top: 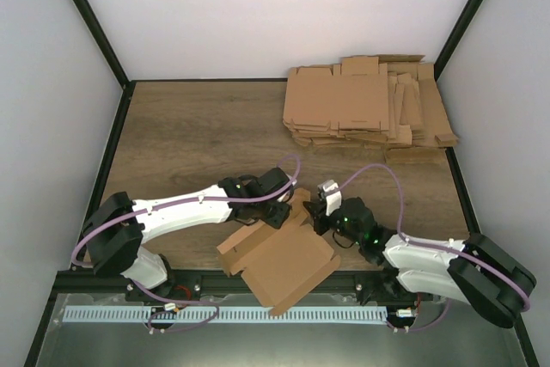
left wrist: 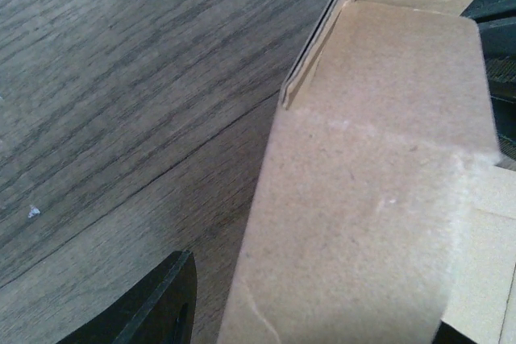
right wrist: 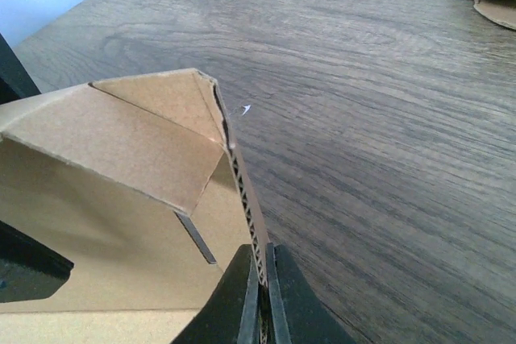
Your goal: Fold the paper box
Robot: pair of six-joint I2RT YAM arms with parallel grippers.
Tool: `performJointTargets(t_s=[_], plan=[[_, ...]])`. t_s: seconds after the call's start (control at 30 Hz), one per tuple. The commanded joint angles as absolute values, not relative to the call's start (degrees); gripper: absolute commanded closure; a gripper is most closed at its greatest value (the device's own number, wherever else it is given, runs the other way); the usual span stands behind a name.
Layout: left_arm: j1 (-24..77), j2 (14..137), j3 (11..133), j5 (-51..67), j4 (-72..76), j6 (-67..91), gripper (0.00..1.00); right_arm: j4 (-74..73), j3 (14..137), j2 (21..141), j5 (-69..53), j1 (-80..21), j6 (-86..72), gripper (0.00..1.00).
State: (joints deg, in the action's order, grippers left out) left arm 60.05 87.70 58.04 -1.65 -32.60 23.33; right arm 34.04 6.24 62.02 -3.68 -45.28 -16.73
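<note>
- The paper box (top: 288,264) lies at the middle of the table's (top: 198,135) near edge. It is partly folded, and one corner juts out past that edge.
- The right gripper (top: 320,208) is at the box's far right side. In the wrist view its jaws (right wrist: 260,279) are pinched tight on the corrugated edge of an upright wall of the box (right wrist: 105,142).
- The left gripper (top: 277,211) is at the box's far left side, close to the right one.
- In my left wrist view the jaws stand part-way apart. One dark finger (left wrist: 157,316) shows at the lower left, with bare wood between it and a raised flap of the box (left wrist: 371,199). I can't tell whether the other finger touches the flap.
- A pile of flat cardboard blanks (top: 369,105) sits at the far right corner, well apart from the box.
</note>
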Motion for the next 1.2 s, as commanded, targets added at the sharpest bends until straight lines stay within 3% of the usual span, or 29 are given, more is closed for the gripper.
performJointTargets(t_s=[0.0,0.53,1.17], plan=[[60.58,90.2,57.87,-0.62,-32.49,23.63,0.52,33.1,5.79,59.79,-0.93,-49.44,-19.72,0.99],[60.59,90.85,58.18,-0.38,-32.42,23.8,0.52,30.46,7.56,60.85,10.1,-58.53,-23.57,0.99],[60.56,91.53,59.0,-1.05,-33.02,24.08,0.52,31.47,7.94,63.18,12.85,-64.33,-27.97,0.99]])
